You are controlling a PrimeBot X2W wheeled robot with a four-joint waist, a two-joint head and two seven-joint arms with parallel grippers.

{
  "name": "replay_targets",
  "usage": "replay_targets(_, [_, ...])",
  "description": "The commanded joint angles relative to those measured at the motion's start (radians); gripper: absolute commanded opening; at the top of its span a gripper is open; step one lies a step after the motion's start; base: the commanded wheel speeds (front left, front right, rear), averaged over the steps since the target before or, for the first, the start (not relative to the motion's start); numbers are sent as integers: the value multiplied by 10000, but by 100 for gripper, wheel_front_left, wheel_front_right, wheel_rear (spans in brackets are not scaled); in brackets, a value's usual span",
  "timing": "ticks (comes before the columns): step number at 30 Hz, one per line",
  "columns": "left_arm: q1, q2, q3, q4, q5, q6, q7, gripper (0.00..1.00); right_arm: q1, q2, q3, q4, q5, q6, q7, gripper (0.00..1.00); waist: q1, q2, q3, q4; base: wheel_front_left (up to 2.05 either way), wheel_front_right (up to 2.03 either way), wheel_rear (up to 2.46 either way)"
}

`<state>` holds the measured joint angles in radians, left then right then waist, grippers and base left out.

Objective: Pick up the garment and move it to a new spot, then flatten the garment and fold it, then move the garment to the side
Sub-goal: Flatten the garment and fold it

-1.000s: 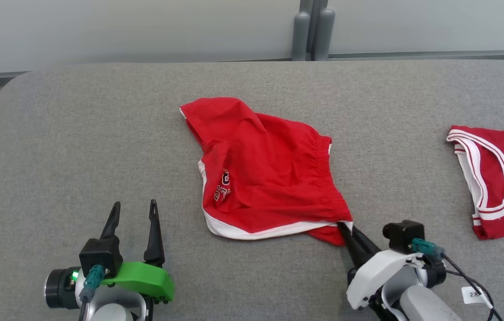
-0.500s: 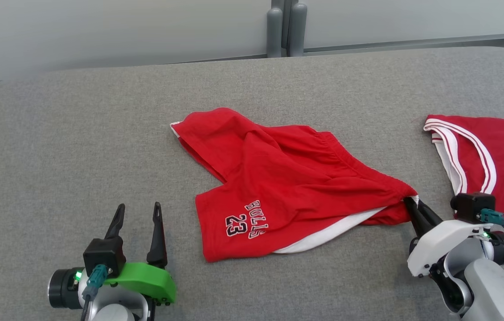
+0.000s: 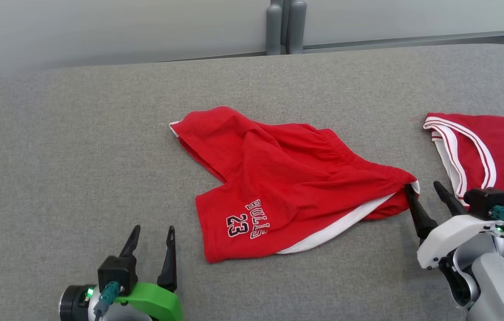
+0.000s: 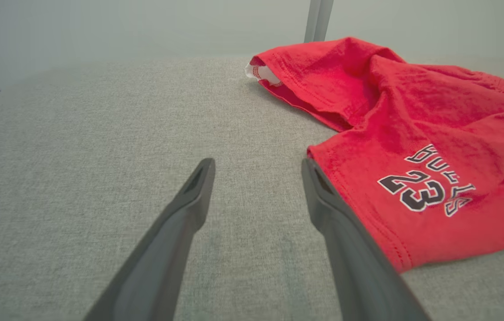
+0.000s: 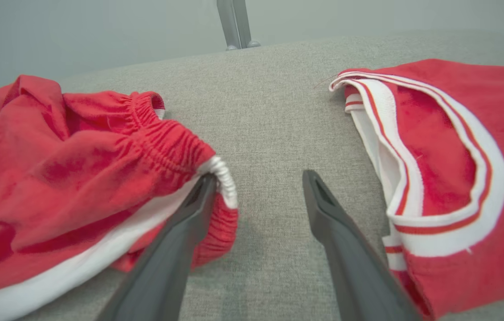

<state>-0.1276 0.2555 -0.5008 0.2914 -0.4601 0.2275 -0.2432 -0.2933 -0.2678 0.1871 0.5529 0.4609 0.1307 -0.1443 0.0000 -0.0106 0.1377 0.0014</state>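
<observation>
The garment (image 3: 287, 178) is a pair of red shorts with a white side stripe and "BULLS 23" print. It lies rumpled and partly spread in the middle of the grey padded table (image 3: 78, 133). My right gripper (image 3: 422, 186) is open at its right waistband corner. In the right wrist view, the right gripper (image 5: 259, 176) has one finger (image 5: 189, 214) touching the elastic edge of the shorts (image 5: 78, 178), with nothing between the jaws. My left gripper (image 3: 153, 228) stands open near the front left. In the left wrist view, the left gripper (image 4: 257, 162) sits just beside the hem of the shorts' printed leg (image 4: 412, 133).
A red jersey (image 3: 492, 151) with white and red trim lies at the right, close beside my right gripper, and its trimmed edge (image 5: 448, 156) is just right of the fingers. Two grey posts (image 3: 285, 26) stand behind the table's far edge.
My right gripper dragged the shorts' corner rightward, spreading them so the print shows, then opened and let go. My left gripper has drawn back toward the near edge. The camera shifted.
</observation>
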Motion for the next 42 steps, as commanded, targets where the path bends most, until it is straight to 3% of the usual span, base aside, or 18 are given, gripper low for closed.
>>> replay_targets(1, [188, 96, -48, -42, -77, -71, 20, 100, 107, -102, -92, -104, -129, 0, -134, 100, 0, 106, -13, -28, 0, 0, 0])
replay_targets(11, [1045, 322, -819, -512, -93, -591, 438, 100, 1380, -242, -1169, -2221, -630, 0, -89, 100, 0, 106, -127, -236, 0, 0, 0])
replay_targets(20, [459, 226, -1356, -34, -110, -1257, 845, 100, 2027, 549, -1941, -4192, -1271, 0, 456, 100, 0, 106, -70, -498, 0, 0, 0])
replay_targets(27, [-152, -115, -1678, 943, -229, -1815, 1058, 100, 2109, 842, -1968, -4772, -1442, 0, 654, 100, 0, 106, -28, -683, 0, 0, 0])
replay_targets(28, [-229, -158, -1703, 1035, -220, -1851, 1010, 85, 2116, 850, -1983, -4814, -1475, 0, 651, 100, 0, 106, -31, -710, 0, 0, 0])
replay_targets(30, [-335, -305, -1714, 1120, -277, -1933, 847, 42, 2139, 885, -2043, -4911, -1479, 0, 623, 100, 0, 106, -26, -745, 0, 0, 0])
replay_targets(31, [-356, -363, -1699, 1118, -301, -1951, 735, 29, 2160, 903, -2081, -4950, -1506, 0, 617, 100, 0, 106, -25, -749, 0, 0, 0])
replay_targets(32, [-370, -386, -1682, 1101, -298, -1976, 621, 9, 2180, 924, -2110, -4986, -1533, 0, 622, 100, 0, 106, -22, -748, 0, 0, 0])
replay_targets(33, [-379, -393, -1654, 1069, -301, -1980, 518, 0, 2203, 949, -2145, -5023, -1546, 0, 621, 100, 0, 106, -17, -741, 0, 0, 0])
replay_targets(42, [-163, -72, -982, 129, -363, -1637, -62, 0, 2319, 1084, -2304, -5077, -1638, 0, 586, 100, 0, 106, -71, -518, 0, 0, 0])
